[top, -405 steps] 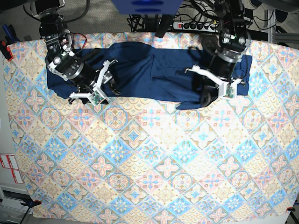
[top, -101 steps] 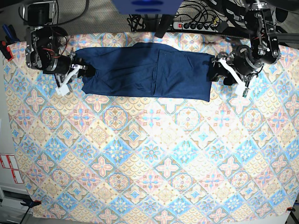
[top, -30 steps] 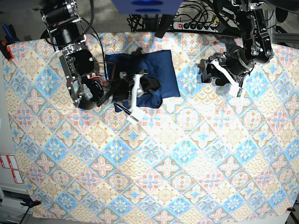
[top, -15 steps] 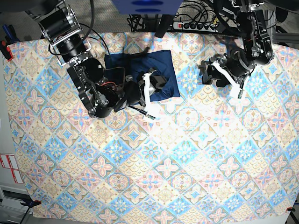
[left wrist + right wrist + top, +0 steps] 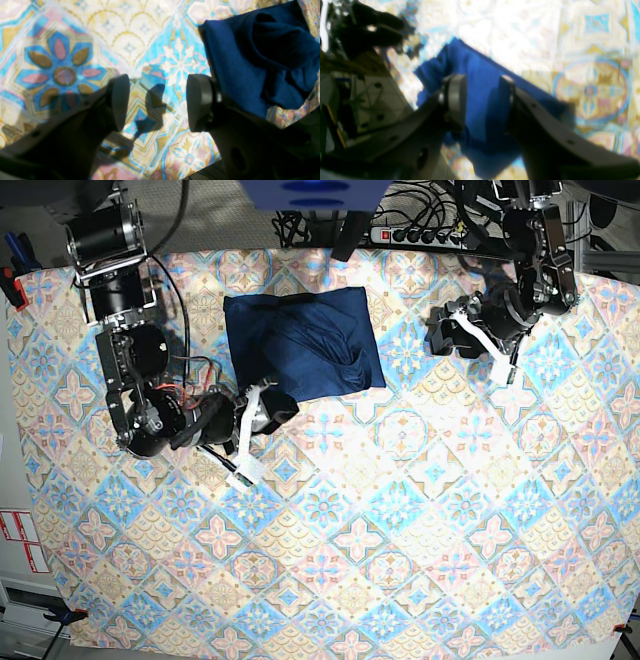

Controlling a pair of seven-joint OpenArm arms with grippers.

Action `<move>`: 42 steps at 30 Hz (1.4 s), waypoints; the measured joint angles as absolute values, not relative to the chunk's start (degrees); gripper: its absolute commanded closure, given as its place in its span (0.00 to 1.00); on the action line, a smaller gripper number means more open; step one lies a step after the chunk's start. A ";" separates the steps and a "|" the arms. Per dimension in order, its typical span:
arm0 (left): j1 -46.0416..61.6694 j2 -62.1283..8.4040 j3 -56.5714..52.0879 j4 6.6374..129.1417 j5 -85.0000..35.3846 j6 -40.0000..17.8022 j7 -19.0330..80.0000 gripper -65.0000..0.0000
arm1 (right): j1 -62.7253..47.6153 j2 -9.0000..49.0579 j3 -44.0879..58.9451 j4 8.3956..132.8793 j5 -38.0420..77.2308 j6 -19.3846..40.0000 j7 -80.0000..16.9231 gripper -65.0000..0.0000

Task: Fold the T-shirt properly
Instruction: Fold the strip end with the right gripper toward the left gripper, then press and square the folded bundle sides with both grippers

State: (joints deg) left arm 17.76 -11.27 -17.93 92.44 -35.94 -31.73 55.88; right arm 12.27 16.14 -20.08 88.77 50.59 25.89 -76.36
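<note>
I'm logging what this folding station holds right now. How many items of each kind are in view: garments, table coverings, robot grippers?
Garments: 1, the dark blue knit T-shirt, only partly folded and rumpled.
Table coverings: 1, the pastel diamond-patterned cloth.
Robot grippers: 2, the left gripper and the right gripper, neither holding anything.
Total: 4

We see bright, even light overhead, hard shadows under the left gripper (image 5: 158, 102), and a blurred, glary right wrist view
</note>
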 measured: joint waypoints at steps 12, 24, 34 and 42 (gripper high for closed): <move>9.80 -14.83 1.85 97.62 -28.56 -31.68 55.77 0.45 | 1.83 24.32 -16.12 96.95 51.00 25.91 -75.59 0.67; 5.93 -14.63 16.69 97.67 -12.53 -31.57 55.92 0.45 | -7.14 26.94 -3.68 100.53 50.96 25.89 -73.84 0.67; 5.50 -18.90 17.52 99.33 -12.21 -31.57 55.88 0.45 | -8.73 26.85 -3.86 102.74 51.03 25.89 -73.76 0.67; 0.10 -18.87 25.89 91.39 -3.16 -31.88 54.39 0.83 | -8.75 26.83 -3.95 102.91 50.98 25.89 -73.78 0.67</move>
